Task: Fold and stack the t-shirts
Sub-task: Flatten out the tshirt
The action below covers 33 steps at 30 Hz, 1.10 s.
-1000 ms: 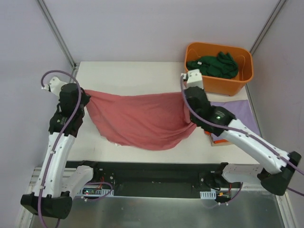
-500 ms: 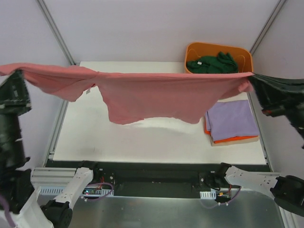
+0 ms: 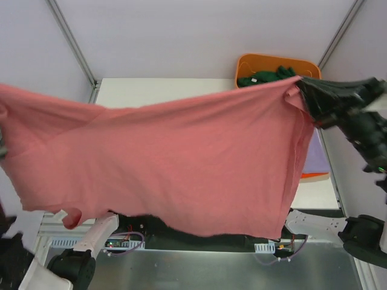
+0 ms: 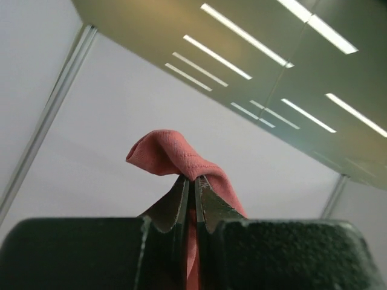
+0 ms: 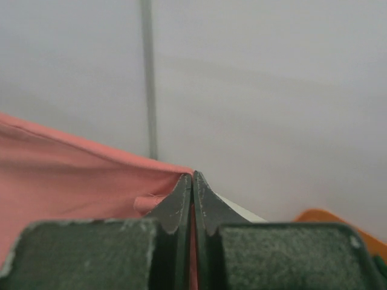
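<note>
The large red-pink t-shirt (image 3: 181,163) hangs spread in the air close to the top camera, stretched between both arms and hiding most of the table. My right gripper (image 3: 300,84) is shut on its upper right corner; the wrist view shows cloth (image 5: 78,175) pinched between the shut jaws (image 5: 193,178). My left gripper is out of the top view at the left edge; its wrist view shows it (image 4: 195,180) shut on a fold of the shirt (image 4: 172,154). Dark green tees (image 3: 266,77) lie in the tub. A lavender tee (image 3: 317,158) on an orange one (image 3: 314,176) peeks out at right.
The orange plastic tub (image 3: 275,60) stands at the table's far right corner. The white table (image 3: 157,90) shows only at its far edge and near right corner. Metal frame posts rise at the back left and back right.
Both arms have lifted the red-pink shirt from the table and pulled it wide apart. It has risen towards the camera and now hangs open as a broad sheet.
</note>
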### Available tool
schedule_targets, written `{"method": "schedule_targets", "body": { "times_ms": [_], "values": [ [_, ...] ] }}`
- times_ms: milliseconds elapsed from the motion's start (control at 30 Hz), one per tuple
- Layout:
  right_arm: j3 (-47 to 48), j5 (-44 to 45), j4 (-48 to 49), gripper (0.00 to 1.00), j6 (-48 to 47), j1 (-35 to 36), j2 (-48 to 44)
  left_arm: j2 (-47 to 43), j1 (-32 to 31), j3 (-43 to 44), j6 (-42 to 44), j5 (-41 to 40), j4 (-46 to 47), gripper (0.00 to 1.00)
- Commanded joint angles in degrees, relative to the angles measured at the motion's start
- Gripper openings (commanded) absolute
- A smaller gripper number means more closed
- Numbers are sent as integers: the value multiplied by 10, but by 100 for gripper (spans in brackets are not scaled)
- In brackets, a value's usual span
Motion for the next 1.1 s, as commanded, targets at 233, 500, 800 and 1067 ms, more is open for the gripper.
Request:
{"method": "schedule_targets", "body": {
  "times_ms": [233,500,800,1067],
  "values": [
    [-200,280,172,0,-15,-116,265,319,2,-236,130,-211,109,0],
    [-47,309,80,69,4,-139,524,582,2,-170,181,-216,2,99],
    [-251,145,89,96,129,-138,395,446,3,-381,87,-162,-26,99],
    [-571,-31,168,96,292,-124,275,290,3,-678,-47,-20,1,99]
  ]
}}
